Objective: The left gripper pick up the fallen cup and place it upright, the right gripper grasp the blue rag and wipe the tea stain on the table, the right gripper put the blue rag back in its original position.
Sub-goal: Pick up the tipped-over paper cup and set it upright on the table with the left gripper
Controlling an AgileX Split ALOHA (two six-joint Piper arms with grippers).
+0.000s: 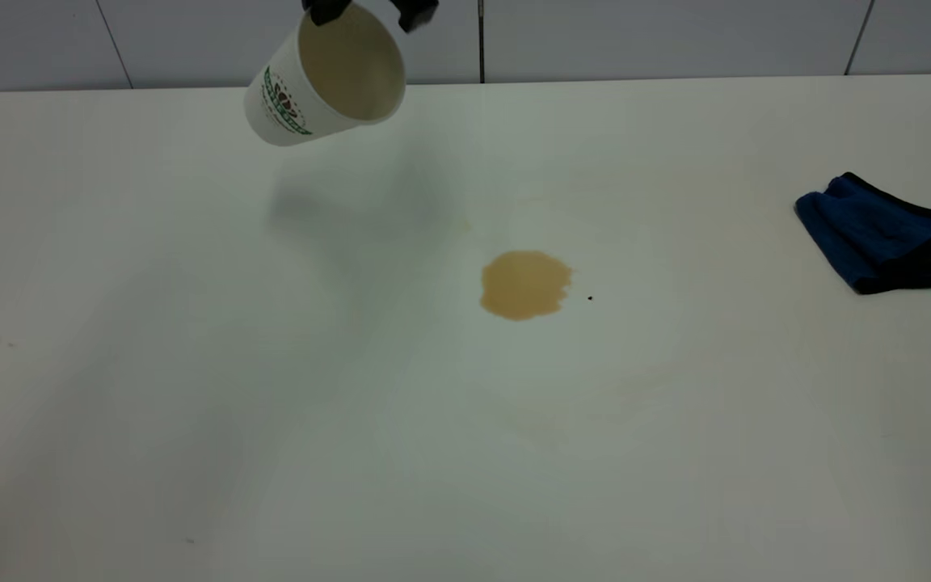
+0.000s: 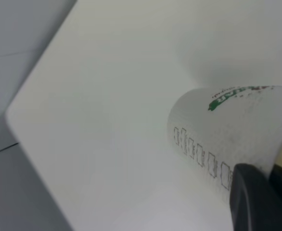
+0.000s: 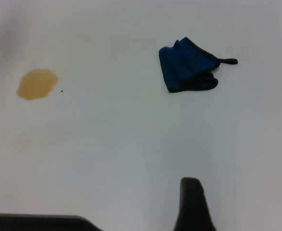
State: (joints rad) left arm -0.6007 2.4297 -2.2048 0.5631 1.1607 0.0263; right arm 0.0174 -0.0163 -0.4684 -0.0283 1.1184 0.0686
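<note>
My left gripper [image 1: 368, 8] is at the top edge of the exterior view, shut on the rim of the cup [image 1: 324, 77]. It holds the cup tilted in the air above the table's [image 1: 191, 364] far side, with the mouth facing the camera. In the left wrist view the cup [image 2: 227, 130] is at the lower right beside a black finger [image 2: 256, 202]. The tea stain [image 1: 524, 283] lies mid-table. The blue rag [image 1: 878, 234] lies crumpled at the right edge. My right gripper [image 3: 141, 216] is open and empty, well short of the blue rag [image 3: 189, 72] and the tea stain [image 3: 36, 84].
A tiny black speck [image 1: 590, 298] lies just right of the stain. A grey tiled wall [image 1: 676, 36] runs behind the table's far edge. The left wrist view shows the table's rounded corner [image 2: 16, 118].
</note>
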